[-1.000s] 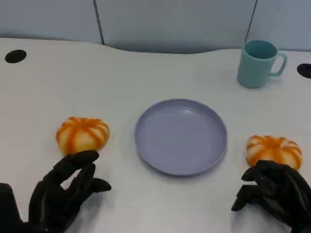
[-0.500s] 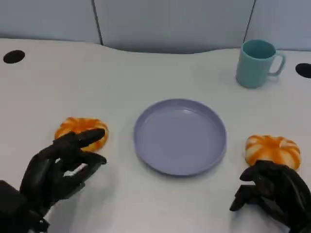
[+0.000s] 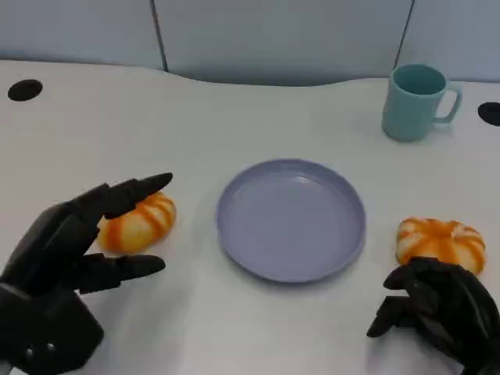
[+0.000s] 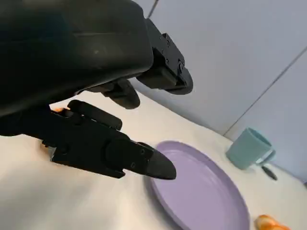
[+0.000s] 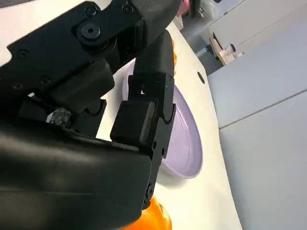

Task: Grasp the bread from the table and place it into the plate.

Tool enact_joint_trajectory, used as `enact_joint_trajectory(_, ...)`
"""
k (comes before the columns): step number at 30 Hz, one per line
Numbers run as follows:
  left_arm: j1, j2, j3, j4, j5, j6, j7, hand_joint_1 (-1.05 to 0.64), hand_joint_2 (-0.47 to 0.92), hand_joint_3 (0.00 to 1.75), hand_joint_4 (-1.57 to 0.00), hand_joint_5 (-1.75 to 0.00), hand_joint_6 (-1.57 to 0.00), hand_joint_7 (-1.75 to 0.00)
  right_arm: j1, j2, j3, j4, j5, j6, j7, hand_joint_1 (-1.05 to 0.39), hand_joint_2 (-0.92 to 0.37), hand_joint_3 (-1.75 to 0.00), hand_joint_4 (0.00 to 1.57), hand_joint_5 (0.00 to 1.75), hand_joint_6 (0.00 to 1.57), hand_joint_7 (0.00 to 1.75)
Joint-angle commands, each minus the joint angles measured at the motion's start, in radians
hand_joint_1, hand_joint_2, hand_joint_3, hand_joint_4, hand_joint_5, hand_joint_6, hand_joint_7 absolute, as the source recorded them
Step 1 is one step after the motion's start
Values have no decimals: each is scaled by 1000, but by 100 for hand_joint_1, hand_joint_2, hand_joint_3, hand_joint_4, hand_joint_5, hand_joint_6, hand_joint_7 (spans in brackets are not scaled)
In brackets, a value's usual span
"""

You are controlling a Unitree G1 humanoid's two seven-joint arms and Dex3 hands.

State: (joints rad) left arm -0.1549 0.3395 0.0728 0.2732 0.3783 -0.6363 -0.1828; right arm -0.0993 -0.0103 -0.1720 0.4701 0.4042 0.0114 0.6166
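An orange-and-cream striped bread bun (image 3: 143, 223) lies on the white table left of the lilac plate (image 3: 291, 219). My left hand (image 3: 74, 250) hovers over and around the bun with its fingers spread apart, holding nothing; the left wrist view shows those fingers (image 4: 110, 148) reaching toward the plate (image 4: 201, 187). A second bun (image 3: 440, 241) lies right of the plate. My right hand (image 3: 441, 308) rests just in front of that bun with fingers curled in, empty. The right wrist view shows that hand's fingers (image 5: 144, 110), the plate (image 5: 187, 139) and a bit of bun (image 5: 153, 220).
A teal mug (image 3: 417, 101) stands at the back right of the table, also seen in the left wrist view as the mug (image 4: 247, 148). Black round holes (image 3: 24, 90) sit in the table near the far left and far right edges. A grey wall panel runs behind.
My left hand has risen and moved forward, its fingers now spread over the left bun, covering part of it. The right hand has stayed in place.
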Motion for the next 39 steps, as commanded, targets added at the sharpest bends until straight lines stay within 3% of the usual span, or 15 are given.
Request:
enact_joint_trajectory(1,-19,77,-24,-70,125,55,53,-70,90,0,-8,-38,-26,0,1,-7,0,-11,-2,-11,-5,-97,-69,0,145,63,143,44)
enact_joint_trajectory(8,-80,149,-104,-156,294,276,-1,-74,88,0,0,-13,-16,-1,8,-6,7,-26,-4,-6,-11,-97,-70,0,144,63,143,44)
enact_joint_trajectory(13,-165,181,-184,-121,359,386,-49,-73,86,0,-2,-10,-15,-1,10,-3,10,-39,0,7,-21,-97,-69,0,144,65,143,45)
enact_joint_trajectory(18,-282,199,-268,23,382,411,-72,-73,86,0,-6,-10,-16,0,7,-3,10,-36,2,10,-24,-99,-69,0,144,65,144,45)
enact_joint_trajectory(24,-396,174,-358,194,401,435,-48,-73,83,0,-11,-11,-17,-1,20,-4,12,-50,4,9,-23,-95,-70,-1,142,66,142,45)
enact_joint_trajectory(39,-673,9,-554,668,436,527,13,-65,83,0,-12,-8,-19,-1,34,-11,3,-58,20,22,2,-95,-70,0,142,66,139,49)
